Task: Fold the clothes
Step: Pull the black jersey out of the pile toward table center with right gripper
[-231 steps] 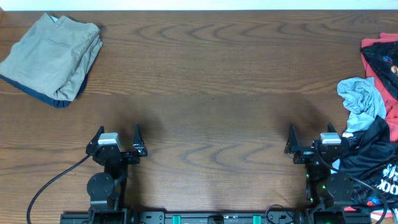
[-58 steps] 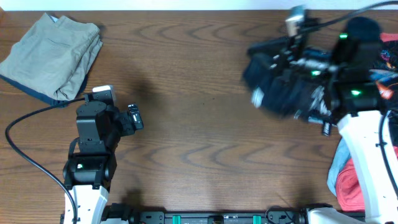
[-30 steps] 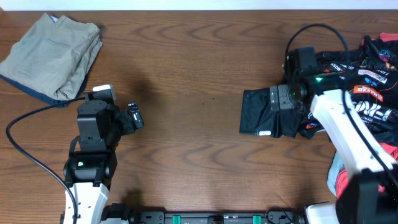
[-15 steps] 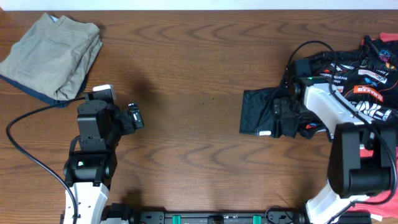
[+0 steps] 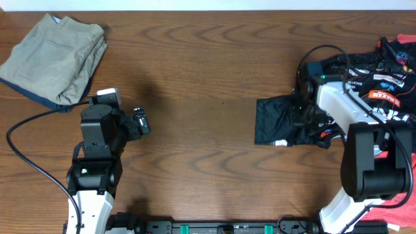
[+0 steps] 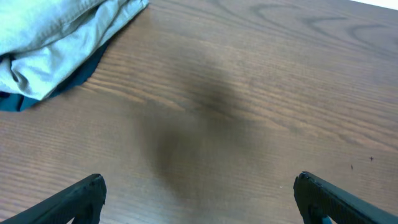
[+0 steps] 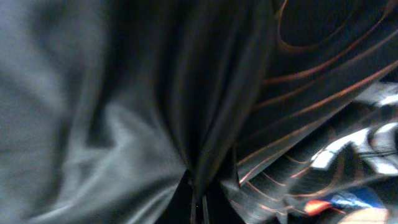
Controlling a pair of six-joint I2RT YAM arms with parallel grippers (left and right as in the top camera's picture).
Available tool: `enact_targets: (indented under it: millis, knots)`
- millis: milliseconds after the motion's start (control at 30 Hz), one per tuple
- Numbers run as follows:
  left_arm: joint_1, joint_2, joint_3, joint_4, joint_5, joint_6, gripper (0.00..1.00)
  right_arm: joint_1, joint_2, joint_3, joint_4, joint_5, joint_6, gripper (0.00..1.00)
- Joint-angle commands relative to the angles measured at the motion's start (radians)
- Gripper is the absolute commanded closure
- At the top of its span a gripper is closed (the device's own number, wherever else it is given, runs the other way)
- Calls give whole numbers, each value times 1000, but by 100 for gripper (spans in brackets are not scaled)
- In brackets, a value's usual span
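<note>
Right pincer is clamped on a bunched fold of the black jersey; the jersey lies at the right side of the counter, its flat flap reaching toward the middle; left pincer stands wide open over bare wood; broad free room lies between the 2 arms; a folded khaki garment sits in the far-left corner; the jersey's far part runs off the right edge; from overhead the right arm hides the grip itself.

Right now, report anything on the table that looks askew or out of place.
The black jersey with orange contour lines lies bunched at the right edge, one flap spread flat toward the centre, pinched in the shut right gripper. The folded khaki garment, far left, looks tidy.
</note>
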Motion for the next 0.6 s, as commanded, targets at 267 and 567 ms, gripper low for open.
enact_targets:
  millis: [267,567]
  knots:
    - [-2,1,27,18,-5,-5,2,138,-235,402,-94,-652,-193,99]
    - [-2,1,27,18,-5,-6,2,336,-212,401,-22,-510,-188,46]
